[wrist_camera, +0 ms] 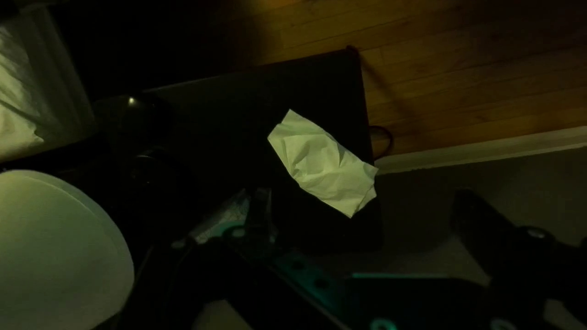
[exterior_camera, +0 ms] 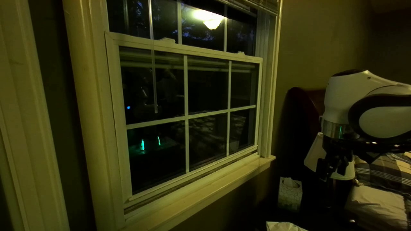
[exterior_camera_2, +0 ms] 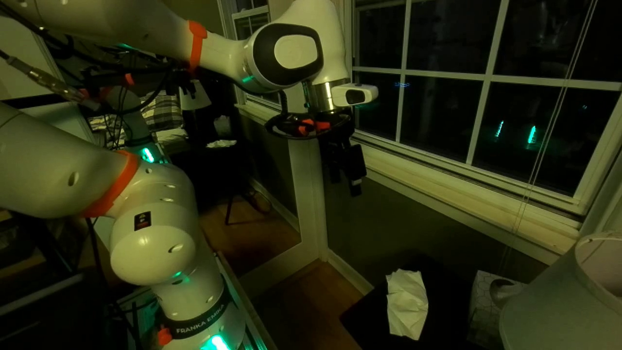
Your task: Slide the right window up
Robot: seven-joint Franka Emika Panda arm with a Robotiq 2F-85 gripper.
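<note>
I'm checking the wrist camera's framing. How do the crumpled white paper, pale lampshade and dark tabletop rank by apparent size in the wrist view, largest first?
1. Dark tabletop, partly lost in shadow
2. Pale lampshade, cut off by the picture's edge
3. Crumpled white paper, wholly in view

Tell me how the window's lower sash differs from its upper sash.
In an exterior view, the lower sash shows two rows of panes, while the upper sash shows one, cropped by the picture's top. The lower sash's glass shows two green streaks; the upper sash's, a bright lamp. Both have dark glass split three across by pale bars.
</note>
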